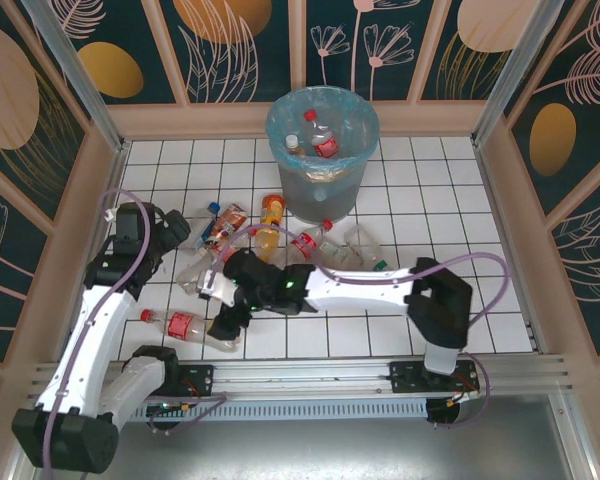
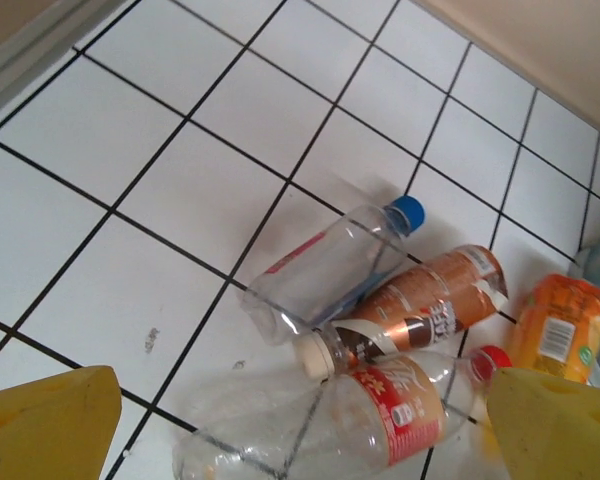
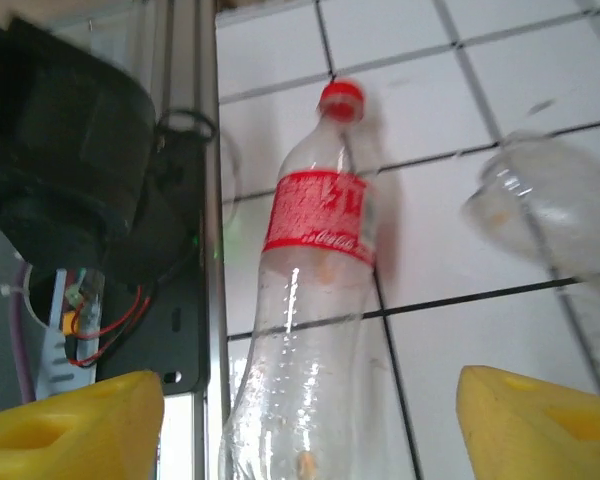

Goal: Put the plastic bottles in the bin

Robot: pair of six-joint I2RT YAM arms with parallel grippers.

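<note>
Judging progress: early days; the bin (image 1: 320, 200) holds two plastic bottles (image 1: 325, 140), while far more lie loose on the worktop (image 1: 430, 200).
Top view, bin: stands upright at the far middle, lined with a pale blue bag.
Top view, loose bottles: a cluster lies just before the bin; a red-labelled bottle (image 1: 185, 327) lies apart, near the front rail (image 1: 310, 375).
Top view, arms: the left arm (image 1: 90, 330) reaches toward the cluster's left end; the right arm (image 1: 360, 285) stretches across to the red-labelled bottle.
Left wrist view, bottles: a blue-capped clear bottle (image 2: 330, 265), a brown-labelled bottle (image 2: 430, 305) touching it, an orange bottle (image 2: 560, 330) at the right, and a red-capped clear bottle (image 2: 360, 420) nearest.
Left wrist view, jaws: the left gripper (image 2: 300, 400) is spread wide and grasps nothing; the red-capped clear bottle lies below the gap.
Right wrist view, bottle: the red-labelled bottle lies on its side, cap pointing away, beside the rail.
Right wrist view, jaws: the right gripper (image 3: 310, 400) is open above that bottle, not yet around it.
Left to do: nearly every bottle needs grasping and carrying to the bin.
</note>
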